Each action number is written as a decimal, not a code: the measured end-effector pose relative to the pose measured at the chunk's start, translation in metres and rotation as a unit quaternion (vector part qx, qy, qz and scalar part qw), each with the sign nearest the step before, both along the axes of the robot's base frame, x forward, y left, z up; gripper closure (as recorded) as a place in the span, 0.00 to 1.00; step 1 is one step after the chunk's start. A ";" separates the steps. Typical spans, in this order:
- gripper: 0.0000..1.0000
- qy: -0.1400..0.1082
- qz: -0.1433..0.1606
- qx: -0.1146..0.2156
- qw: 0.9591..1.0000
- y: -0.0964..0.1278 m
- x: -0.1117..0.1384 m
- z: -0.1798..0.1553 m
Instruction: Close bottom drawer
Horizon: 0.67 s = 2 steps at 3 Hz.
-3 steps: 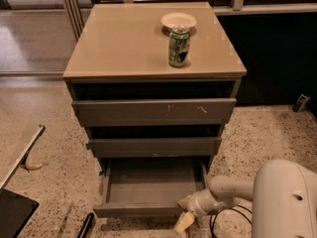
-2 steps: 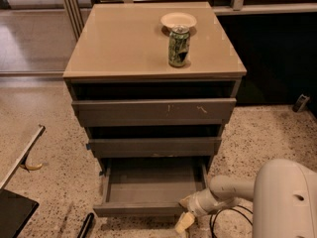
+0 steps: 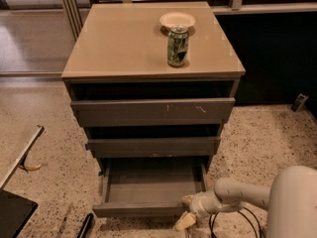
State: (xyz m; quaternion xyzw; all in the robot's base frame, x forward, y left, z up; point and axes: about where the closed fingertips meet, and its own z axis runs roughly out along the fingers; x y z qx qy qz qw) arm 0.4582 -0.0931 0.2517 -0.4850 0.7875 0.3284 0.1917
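The bottom drawer [image 3: 148, 187] is pulled out of the dark grey-brown cabinet, its shallow box empty, its slim plain front [image 3: 138, 209] nearest me. My gripper [image 3: 184, 212] sits at the right end of that front, by the drawer's front right corner, low near the floor. One pale fingertip [image 3: 184, 221] points down and left below the front edge. The white arm [image 3: 237, 195] reaches in from the lower right.
The middle drawer front [image 3: 153, 145] and the scratched top drawer front [image 3: 153, 110] are above. A green can [image 3: 177, 46] and a white bowl [image 3: 177, 20] stand on the cabinet top. A dark object [image 3: 15, 217] and a banana peel [image 3: 29, 166] lie on the floor at left.
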 end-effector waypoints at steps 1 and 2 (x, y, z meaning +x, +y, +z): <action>0.42 -0.042 -0.003 0.029 0.999 0.001 -0.011 0.023; 0.65 -0.061 0.000 0.046 0.997 0.003 -0.021 0.038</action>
